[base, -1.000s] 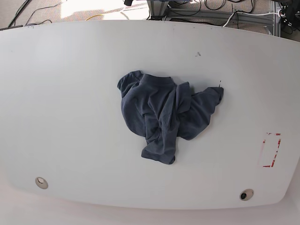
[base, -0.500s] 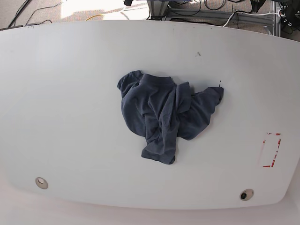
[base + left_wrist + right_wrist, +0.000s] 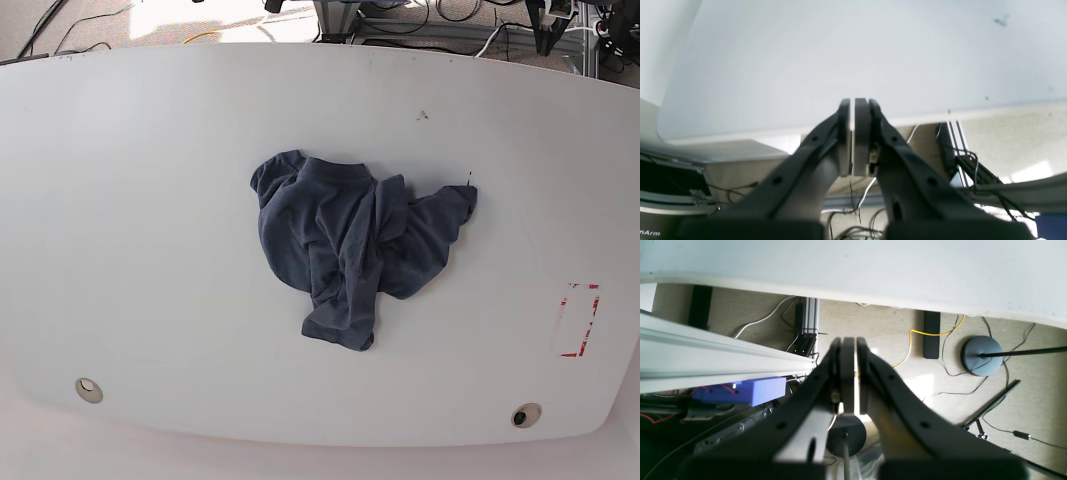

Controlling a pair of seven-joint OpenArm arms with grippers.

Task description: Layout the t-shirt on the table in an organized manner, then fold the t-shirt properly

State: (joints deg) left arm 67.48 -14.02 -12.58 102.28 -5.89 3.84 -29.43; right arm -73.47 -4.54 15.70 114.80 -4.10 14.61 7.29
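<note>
We see the t-shirt (image 3: 350, 245) in soft, matt, crumpled navy cloth, the surface (image 3: 150, 200) smooth white with a faint sheen, our fingers (image 3: 843, 133) in matt dark plastic, the floor (image 3: 1023, 396) in rough beige carpet

beige carpet floor (image 3: 1023, 406) carries it all: a yellow cable (image 3: 912, 346) beside a black bar (image 3: 932, 335), a round grey stand base (image 3: 982, 355) right of that, a blue box (image 3: 750, 391) far left.
</note>
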